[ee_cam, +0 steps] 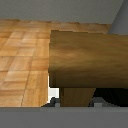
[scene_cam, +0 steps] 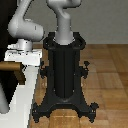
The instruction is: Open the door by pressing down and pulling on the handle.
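Note:
The door (scene_cam: 4, 22) is a dark panel at the exterior view's left edge, set in a pale frame (scene_cam: 27, 92). Its handle (scene_cam: 9, 66) is a tan horizontal bar that ends in a darker brown stub (scene_cam: 20, 76). My gripper (scene_cam: 21, 60), a white-grey block, hangs just above the bar, close to the stub end. Whether it touches the bar is unclear. In the wrist view the handle (ee_cam: 85, 57) fills most of the picture, with its stub (ee_cam: 75, 95) beneath it. Two fingertips show there at the bottom edge, set apart, so the jaws stand open.
The black robot pedestal (scene_cam: 64, 70) with splayed feet stands on the wooden floor (scene_cam: 107, 75) at the middle of the exterior view. The white arm (scene_cam: 22, 27) arches from its top over to the door. A grey wall runs behind.

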You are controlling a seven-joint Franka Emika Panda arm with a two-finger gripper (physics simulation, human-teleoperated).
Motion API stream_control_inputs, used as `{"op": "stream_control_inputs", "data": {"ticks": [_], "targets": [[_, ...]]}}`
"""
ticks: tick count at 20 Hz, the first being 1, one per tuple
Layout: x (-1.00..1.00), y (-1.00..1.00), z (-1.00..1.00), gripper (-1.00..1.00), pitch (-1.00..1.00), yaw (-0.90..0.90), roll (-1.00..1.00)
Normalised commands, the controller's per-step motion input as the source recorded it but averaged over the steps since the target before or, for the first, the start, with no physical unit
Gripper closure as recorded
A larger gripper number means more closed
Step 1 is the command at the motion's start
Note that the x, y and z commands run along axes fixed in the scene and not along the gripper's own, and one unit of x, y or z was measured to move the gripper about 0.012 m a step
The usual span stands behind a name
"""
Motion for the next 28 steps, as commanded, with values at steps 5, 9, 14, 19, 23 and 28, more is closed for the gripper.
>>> {"op": "stream_control_inputs", "data": {"ticks": [5, 9, 14, 19, 23, 28], "targets": [[0.00, 0.80, 0.00, 1.00, 0.00, 0.00, 0.00], [0.00, 1.00, 0.00, 1.00, 0.00, 0.00, 0.00], [0.00, 1.00, 0.00, 1.00, 0.00, 0.00, 0.00], [0.00, 1.00, 0.00, 1.00, 0.00, 0.00, 0.00], [0.00, 1.00, 0.00, 1.00, 0.00, 0.00, 0.00], [0.00, 0.40, 0.00, 1.00, 0.00, 0.00, 0.00]]}}
